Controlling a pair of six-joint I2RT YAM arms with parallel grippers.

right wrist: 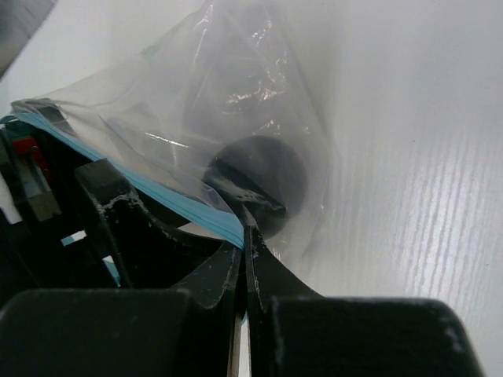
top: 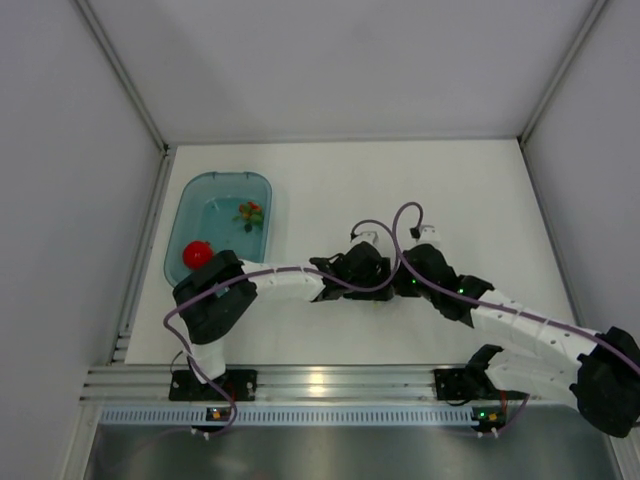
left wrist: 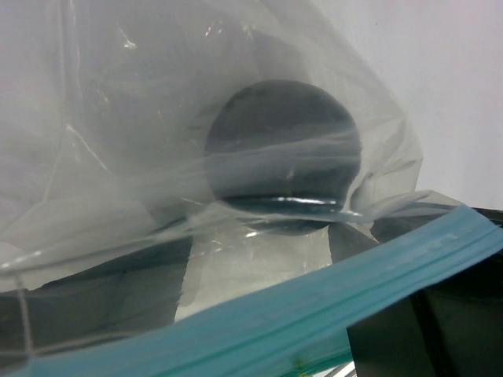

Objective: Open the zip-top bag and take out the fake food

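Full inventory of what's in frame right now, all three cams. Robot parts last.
zip-top bag: 1, clear with a light blue zip strip, between the two grippers
dark ball: 1, near-black, inside the bag
tub: 1, translucent teal, far left of the table
red ball: 1, red, in the tub, near end
small toy piece: 1, green-orange-red, in the tub, far end
table: 1, white
left gripper: 1, black, open at the bag's zip edge
right gripper: 1, black, shut on the bag at its zip strip
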